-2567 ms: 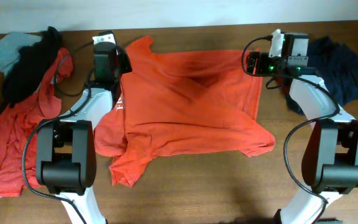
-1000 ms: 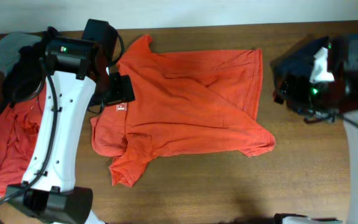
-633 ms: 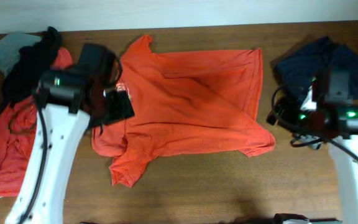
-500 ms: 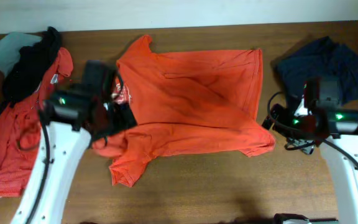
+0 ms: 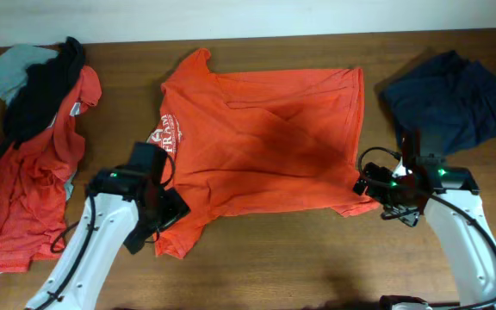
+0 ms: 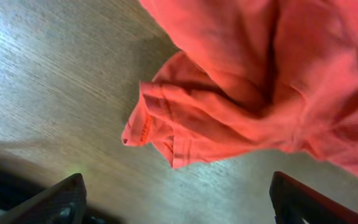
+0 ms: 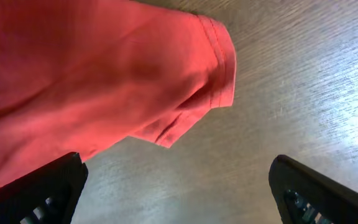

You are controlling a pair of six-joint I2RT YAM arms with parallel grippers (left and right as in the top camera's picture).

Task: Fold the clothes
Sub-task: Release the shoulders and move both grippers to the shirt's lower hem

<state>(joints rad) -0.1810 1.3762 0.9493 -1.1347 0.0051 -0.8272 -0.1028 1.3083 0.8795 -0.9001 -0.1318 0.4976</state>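
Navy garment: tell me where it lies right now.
In the overhead view the navy garment lies bunched at the upper right, just right of the spread orange-red T-shirt and above the right gripper.

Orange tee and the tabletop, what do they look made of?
Orange T-shirt: likely soft knit cotton, matte; it creases, bunches, and shows stitched sleeve hems. Table: wood or wood-look laminate, cannot tell which; brown with fine grain lines and a slight sheen.
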